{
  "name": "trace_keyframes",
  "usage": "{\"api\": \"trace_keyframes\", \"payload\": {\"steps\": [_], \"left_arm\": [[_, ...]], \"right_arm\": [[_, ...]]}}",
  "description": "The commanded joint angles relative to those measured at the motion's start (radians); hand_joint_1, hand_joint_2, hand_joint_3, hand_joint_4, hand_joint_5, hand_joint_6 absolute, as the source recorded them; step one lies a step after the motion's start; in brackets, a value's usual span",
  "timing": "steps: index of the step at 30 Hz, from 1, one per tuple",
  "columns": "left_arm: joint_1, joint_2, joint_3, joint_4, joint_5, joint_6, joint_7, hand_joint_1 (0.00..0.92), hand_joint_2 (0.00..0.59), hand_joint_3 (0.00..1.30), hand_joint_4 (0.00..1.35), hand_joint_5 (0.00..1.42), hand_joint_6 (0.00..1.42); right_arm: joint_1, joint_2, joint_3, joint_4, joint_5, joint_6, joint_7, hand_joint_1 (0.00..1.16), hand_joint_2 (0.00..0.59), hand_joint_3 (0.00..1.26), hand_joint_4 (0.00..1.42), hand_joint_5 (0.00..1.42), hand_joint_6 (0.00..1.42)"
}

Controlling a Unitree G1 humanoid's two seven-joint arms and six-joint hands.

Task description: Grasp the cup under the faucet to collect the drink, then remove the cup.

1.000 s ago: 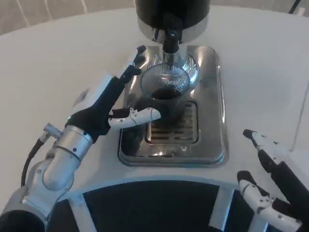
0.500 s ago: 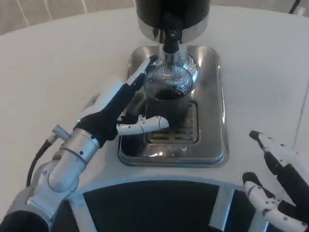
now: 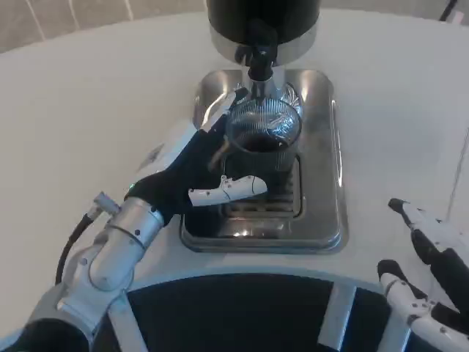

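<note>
A clear ribbed glass cup point(image 3: 264, 139) with dark drink in it stands on the steel drip tray point(image 3: 319, 154), right under the black faucet point(image 3: 259, 55). My left hand point(image 3: 194, 172) wraps the cup from its left side. The fingers reach up past the rim on the far left and the thumb point(image 3: 229, 189) lies across the front of the cup's base. My right hand point(image 3: 425, 293) hovers at the right edge of the table with its fingers apart, holding nothing.
The dark dispenser body point(image 3: 262, 18) stands at the back of the tray. A slotted grate point(image 3: 282, 198) lies in the tray in front of the cup. White tabletop point(image 3: 88, 95) spreads on both sides. A dark curved edge point(image 3: 234, 308) runs along the front.
My left hand has moved right and closed in around the cup, and the cup has shifted slightly right under the faucet. My right hand has drifted a little down and right.
</note>
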Motion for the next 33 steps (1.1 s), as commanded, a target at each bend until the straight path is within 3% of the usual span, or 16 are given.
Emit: {"api": "trace_keyframes", "payload": {"steps": [1, 33], "left_arm": [[-0.021, -0.010, -0.015, 0.024, 0.025, 0.029, 0.026, 0.345, 0.054, 0.00, 0.06, 0.18, 0.12], [-0.091, -0.053, -0.051, 0.094, 0.047, 0.046, 0.059, 0.333, 0.058, 0.05, 0.17, 0.22, 0.12]], "right_arm": [[0.006, -0.005, -0.009, -0.017, 0.013, 0.011, -0.002, 0.09, 0.536, 0.01, 0.00, 0.00, 0.00], [-0.021, -0.014, -0.002, 0.011, 0.004, 0.055, -0.007, 0.11, 0.532, 0.01, 0.00, 0.00, 0.00]]}}
